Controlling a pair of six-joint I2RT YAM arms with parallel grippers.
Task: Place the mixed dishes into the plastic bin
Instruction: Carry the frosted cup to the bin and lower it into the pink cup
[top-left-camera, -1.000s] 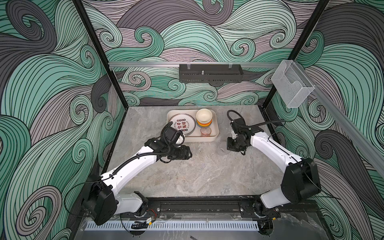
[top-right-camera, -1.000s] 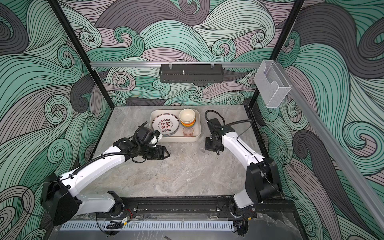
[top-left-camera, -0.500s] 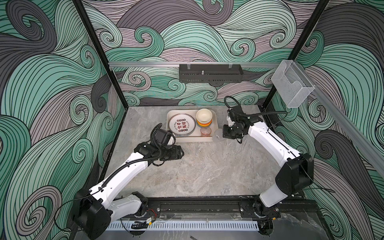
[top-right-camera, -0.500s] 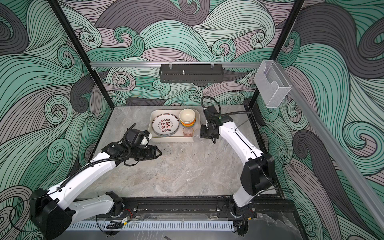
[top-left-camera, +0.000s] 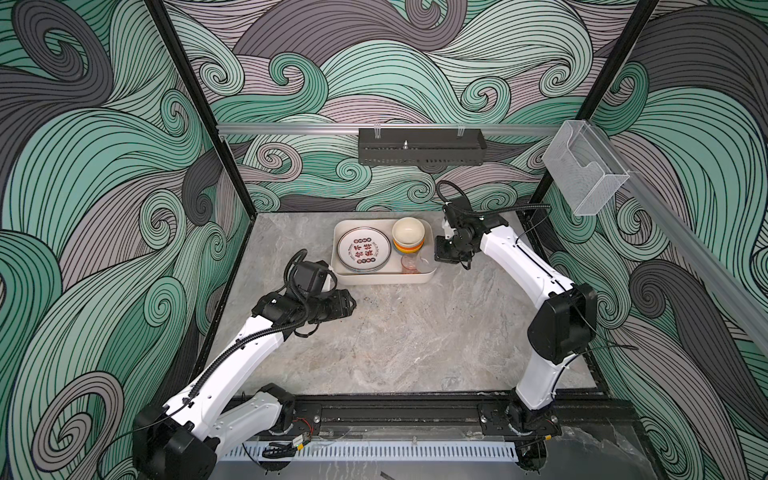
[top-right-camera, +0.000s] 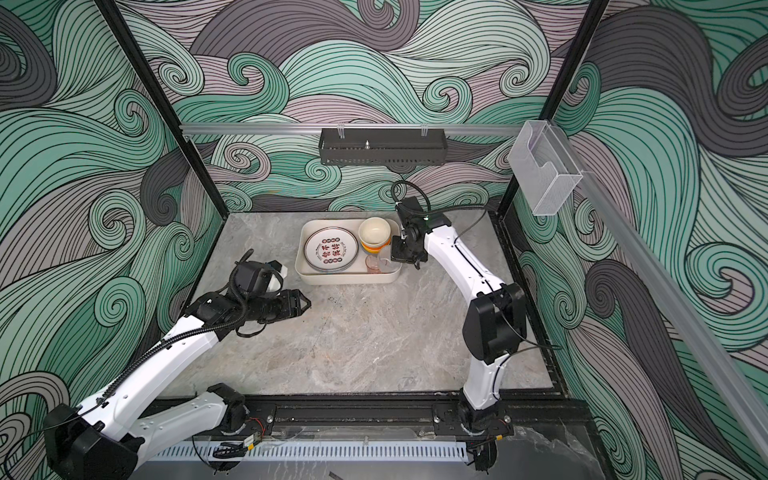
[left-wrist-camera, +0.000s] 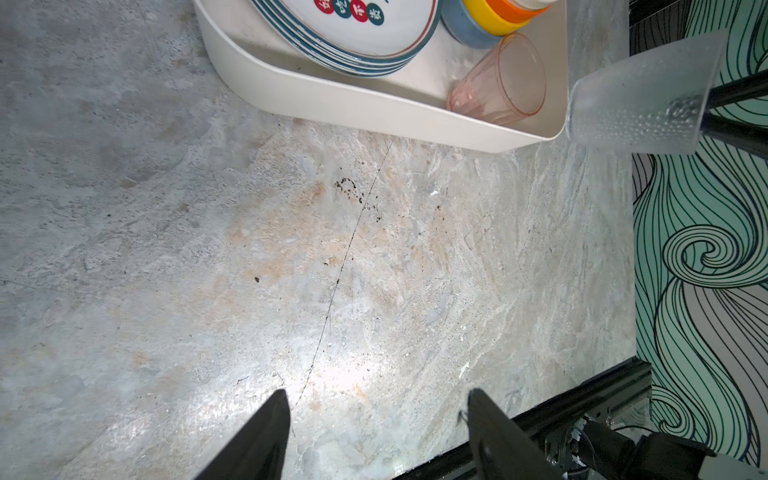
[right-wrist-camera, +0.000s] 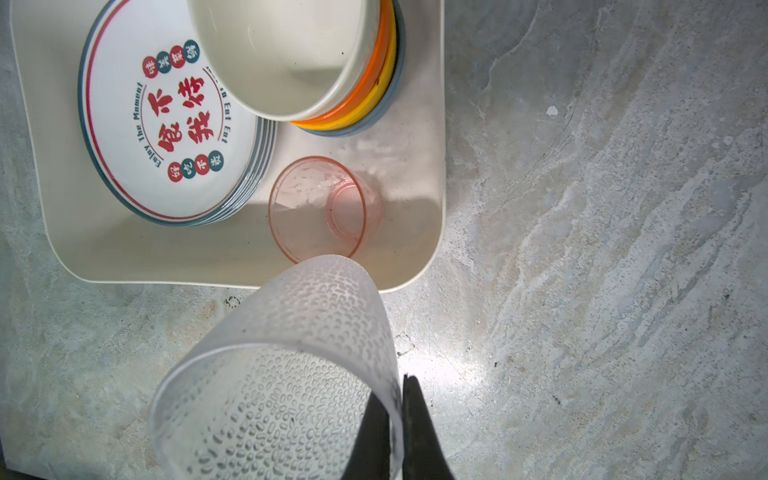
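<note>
Task looks nearly done. The bin (top-left-camera: 384, 277) sits at the back of the table (top-left-camera: 395, 340) & already holds most of the dishes. There is a stack of plates (top-left-camera: 363, 251) w/ red characters on its left side & a nest of bowls (top-left-camera: 408, 237) (cream on top, then orange, yellow, blue) in the far right corner. A pink cup (right-wrist-camera: 324, 208) stands upright in the near right corner, just beside the plates.

Only one item shows outside the bin: a frosted cup (right-wrist-camera: 282, 365). The right gripper (right-wrist-camera: 395, 399) is clamped on that cup's wall near the mouth & holds it in the air, tilted, at the bin's near right corner. In the left wrist view the cup hangs just outside the rim.

The left gripper (left-wrist-camera: 376, 395) has its jaws spread w/ nothing between them, low over bare table in front of the bin.

Left to do, by judgement: get the frosted cup over the free spot by the pink cup, or into that cup, & let go. No other dish shows on the table, so it's prob. the last item.
</note>
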